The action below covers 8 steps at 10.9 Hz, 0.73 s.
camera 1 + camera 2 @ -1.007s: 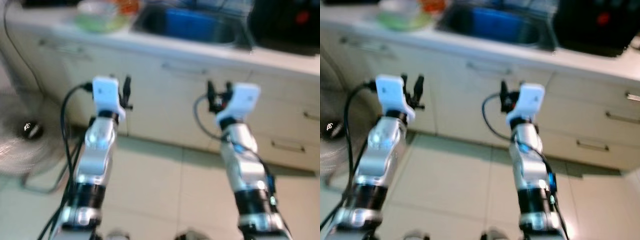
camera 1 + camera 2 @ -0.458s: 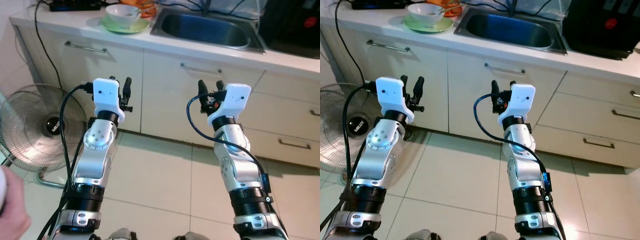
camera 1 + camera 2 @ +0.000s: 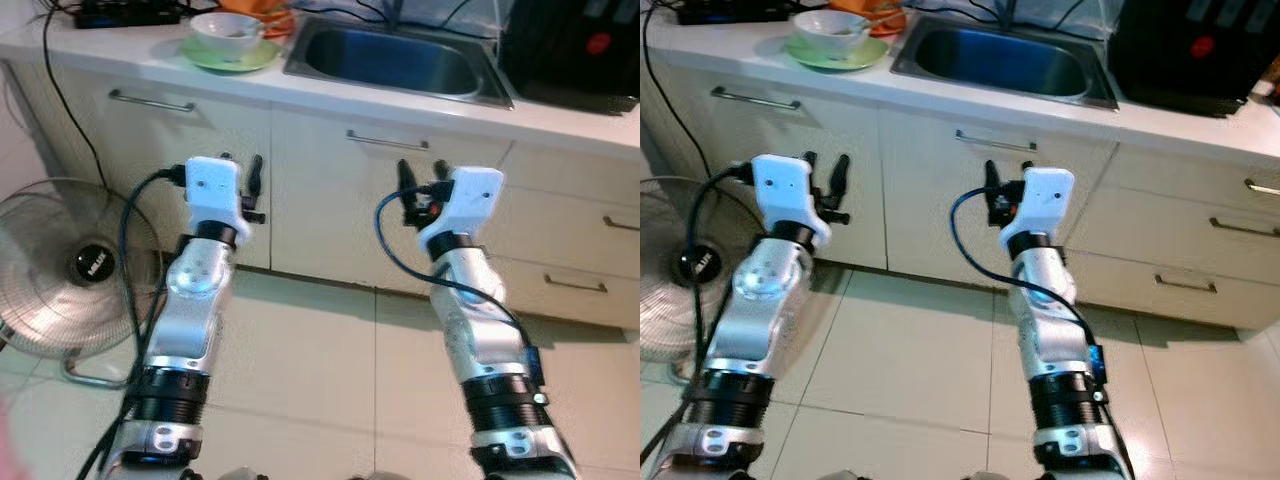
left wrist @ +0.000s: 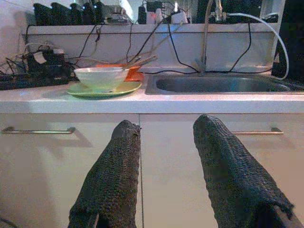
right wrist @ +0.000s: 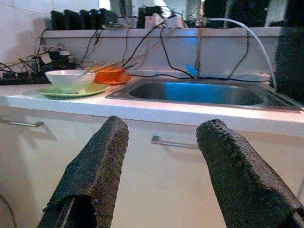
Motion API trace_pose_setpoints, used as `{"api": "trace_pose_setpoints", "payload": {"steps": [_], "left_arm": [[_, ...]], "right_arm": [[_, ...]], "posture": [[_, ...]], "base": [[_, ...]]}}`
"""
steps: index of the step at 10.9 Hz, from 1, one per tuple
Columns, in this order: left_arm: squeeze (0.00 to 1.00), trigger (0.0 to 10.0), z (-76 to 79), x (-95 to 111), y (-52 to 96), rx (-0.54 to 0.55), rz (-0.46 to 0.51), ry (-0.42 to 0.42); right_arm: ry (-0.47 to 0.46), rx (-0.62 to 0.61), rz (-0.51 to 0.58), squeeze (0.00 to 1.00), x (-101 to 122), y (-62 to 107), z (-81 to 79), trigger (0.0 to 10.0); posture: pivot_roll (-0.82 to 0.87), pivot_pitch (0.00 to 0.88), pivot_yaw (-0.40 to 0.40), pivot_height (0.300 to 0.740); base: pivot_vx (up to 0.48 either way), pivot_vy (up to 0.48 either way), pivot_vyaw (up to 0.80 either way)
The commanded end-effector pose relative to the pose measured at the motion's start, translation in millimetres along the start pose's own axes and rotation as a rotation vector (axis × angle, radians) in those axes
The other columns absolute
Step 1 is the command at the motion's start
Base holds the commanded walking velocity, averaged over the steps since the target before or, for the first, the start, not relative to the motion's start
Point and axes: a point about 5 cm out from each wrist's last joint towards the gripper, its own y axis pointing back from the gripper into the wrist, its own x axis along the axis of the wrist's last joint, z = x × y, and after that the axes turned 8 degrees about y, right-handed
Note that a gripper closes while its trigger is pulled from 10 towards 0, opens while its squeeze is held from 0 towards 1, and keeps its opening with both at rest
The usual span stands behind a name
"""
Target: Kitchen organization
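A robot stands facing a run of cream kitchen cabinets, both silver arms raised in front of it above a pale tiled floor (image 3: 300, 370).

The left gripper (image 4: 161, 142) is held in the air in front of a cabinet door (image 3: 160, 150), its two black fingers spread apart with nothing between them. The right gripper (image 5: 161, 147) is held level with it, in front of the cabinet under the sink, fingers likewise spread and empty.

On the white countertop (image 3: 940, 95), to the left of the sink, a white bowl (image 4: 101, 77) sits on a light green plate (image 4: 104, 89). Utensil handles stick up out of the bowl at a slant; what else is in it cannot be made out. Just behind the plate is something orange (image 5: 110, 74), its shape unclear.

The steel sink (image 3: 400, 65) is set into the counter. Its basin reflects blue, and whether anything lies in it cannot be told. A tap (image 4: 205, 33) rises behind it, with black cables trailing along the back ledge.

A black appliance (image 3: 1195, 50) stands on the counter to the right of the sink. A standing fan (image 3: 60, 270) rests on the floor to the robot's left, beside the cabinets.
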Motion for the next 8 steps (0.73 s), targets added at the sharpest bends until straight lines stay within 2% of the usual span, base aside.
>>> {"api": "trace_pose_setpoints", "payload": {"steps": [1, 5, 8], "left_arm": [[0.00, 10.0, -2.2, 2.1, 0.0, 0.000, 0.001, -0.004], [0.00, 10.0, -4.6, 1.8, 0.9, 0.008, 0.000, -0.009], [0.00, 10.0, -4.7, 1.6, 1.5, 0.009, -0.002, -0.009]], "right_arm": [[-0.006, 0.041, 0.029, 0.00, 8.6, -4.6, -4.8, 10.0], [0.004, 0.098, 0.024, 0.00, 7.2, -5.6, -4.6, 10.0], [0.003, 0.089, 0.024, 0.00, 7.7, -6.3, -1.5, 10.0]], "posture": [[-0.03, 0.038, -0.087, 0.719], [-0.03, 0.041, -0.095, 0.719], [-0.03, 0.041, -0.097, 0.719]], "base": [[0.382, 0.000, 0.00], [0.382, 0.000, 0.00], [0.384, 0.000, 0.00]]}}
